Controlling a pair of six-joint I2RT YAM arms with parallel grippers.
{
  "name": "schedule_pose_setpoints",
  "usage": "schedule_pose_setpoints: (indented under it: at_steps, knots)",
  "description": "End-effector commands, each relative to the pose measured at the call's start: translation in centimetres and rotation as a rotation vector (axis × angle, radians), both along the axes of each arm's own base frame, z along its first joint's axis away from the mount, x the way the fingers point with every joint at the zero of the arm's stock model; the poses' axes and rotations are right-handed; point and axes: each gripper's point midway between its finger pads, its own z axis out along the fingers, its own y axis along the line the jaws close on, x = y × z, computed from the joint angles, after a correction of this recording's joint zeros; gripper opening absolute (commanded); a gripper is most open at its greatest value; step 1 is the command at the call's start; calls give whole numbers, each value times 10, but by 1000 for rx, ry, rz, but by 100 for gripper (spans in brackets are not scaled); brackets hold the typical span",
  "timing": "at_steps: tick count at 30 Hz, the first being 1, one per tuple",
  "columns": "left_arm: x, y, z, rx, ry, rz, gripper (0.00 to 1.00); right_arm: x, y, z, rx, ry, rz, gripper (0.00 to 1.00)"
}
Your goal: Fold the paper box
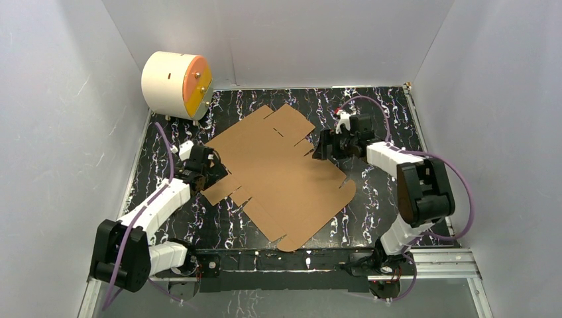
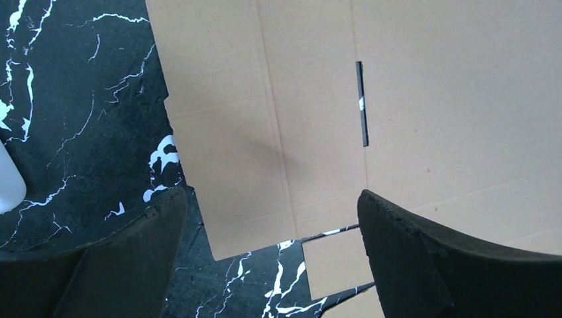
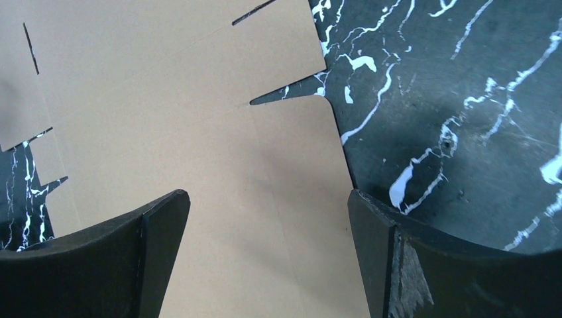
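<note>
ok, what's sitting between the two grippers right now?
Only the paper box, lying as a flat unfolded sheet, spans the gap between the left gripper and the right gripper, both open; the top external view shows it.

The top external camera is looking down from above and behind the arm bases, from well back, taking in the whole black marbled table (image 1: 371, 199), the white walls (image 1: 66, 132) and both arms. The left wrist camera is hanging close over the table, facing down and forward through the left gripper (image 2: 272, 199), and is framing the left edge of the flat paper box (image 1: 278, 172). The right wrist camera is sitting just as near, looking down through the right gripper (image 3: 268, 199) at the sheet's right edge. All three views are sharing the cardboard and marbled surface, with each wrist view showing a different edge.
</note>
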Motion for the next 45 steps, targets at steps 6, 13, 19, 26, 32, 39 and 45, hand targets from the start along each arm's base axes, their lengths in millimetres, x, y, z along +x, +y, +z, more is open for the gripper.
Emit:
schedule_pose_setpoints:
  at_steps: [6,13,19,26,32,39,45]
  knots:
    - [7,5,-22,26,45,56,97,-3,9,-13,17,-7,36,98]
    - [10,-1,-45,31,116,23,97,-45,-8,-32,-10,87,-31,98]
    - [22,-19,-56,-2,161,-64,96,-105,-15,-46,5,234,-48,99]
    - [54,-55,-67,-48,183,-254,96,-172,-5,-36,137,333,-48,99]
    - [91,-92,-58,-85,123,-399,96,-171,-10,-3,146,213,-80,99]
    - [116,-93,-8,-40,5,-418,97,-119,-15,41,60,7,-77,98]
    - [137,-93,37,-30,-88,-407,97,-50,-4,67,17,-155,-59,99]
